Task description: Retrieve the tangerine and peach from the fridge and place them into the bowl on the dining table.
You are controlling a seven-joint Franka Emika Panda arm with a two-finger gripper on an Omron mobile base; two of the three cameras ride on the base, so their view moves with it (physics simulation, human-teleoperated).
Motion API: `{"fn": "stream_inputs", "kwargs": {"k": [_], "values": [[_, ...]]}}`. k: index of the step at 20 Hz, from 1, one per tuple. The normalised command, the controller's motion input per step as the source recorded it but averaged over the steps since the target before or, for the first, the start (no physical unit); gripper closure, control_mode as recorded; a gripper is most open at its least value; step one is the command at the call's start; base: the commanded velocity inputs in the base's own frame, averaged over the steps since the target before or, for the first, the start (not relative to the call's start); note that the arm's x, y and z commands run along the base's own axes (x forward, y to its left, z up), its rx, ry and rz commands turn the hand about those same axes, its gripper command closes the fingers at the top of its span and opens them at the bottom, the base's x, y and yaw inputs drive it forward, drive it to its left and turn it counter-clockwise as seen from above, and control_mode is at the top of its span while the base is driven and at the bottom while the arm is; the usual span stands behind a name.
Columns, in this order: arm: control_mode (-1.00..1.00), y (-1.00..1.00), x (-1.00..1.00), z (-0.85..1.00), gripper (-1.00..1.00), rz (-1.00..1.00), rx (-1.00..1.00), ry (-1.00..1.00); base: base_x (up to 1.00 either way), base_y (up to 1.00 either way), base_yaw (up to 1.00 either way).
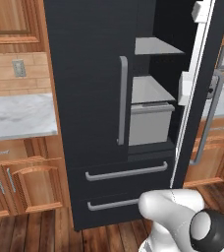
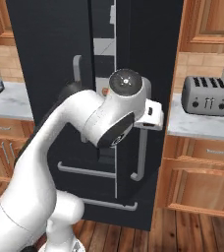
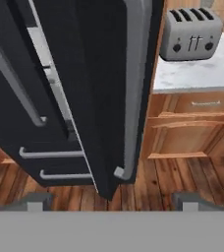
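The black fridge stands with its left door shut and its right door swung open. Inside are light grey shelves and a grey drawer. My gripper is open, its fingertips wide apart with nothing between them. It sits just off the open door's long grey handle, not touching it. In the right base view my hand is beside that handle. An orange-red fruit shows inside the fridge through the door gap; the bowl and the dining table are out of view.
A grey toaster sits on the marble wall counter right of the fridge, over wooden cabinets. Another marble counter lies left of the fridge. Two lower fridge drawers are shut. The floor is wood.
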Motion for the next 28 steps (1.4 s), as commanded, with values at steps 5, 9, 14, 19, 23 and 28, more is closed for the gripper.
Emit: {"fn": "stream_inputs", "kwargs": {"k": [5,9,14,19,23,28], "values": [[-1.0,1.0,0.1,0.25,-1.0,0.05,-0.38,0.07,0.0,0.0,0.0],[-1.0,0.92,0.23,-0.01,-1.0,0.07,-0.35,0.02,0.0,0.0,0.0],[-1.0,0.74,0.42,0.0,-1.0,0.02,-0.39,0.1,0.0,0.0,0.0],[-1.0,0.43,0.57,0.1,-1.0,0.0,-0.41,0.2,0.0,0.0,0.0],[-1.0,0.09,0.67,0.27,-1.0,0.0,-0.41,0.17,0.0,0.0,0.0],[-1.0,-0.02,0.99,0.18,-1.0,0.0,-0.25,0.22,0.0,0.0,0.0]]}}
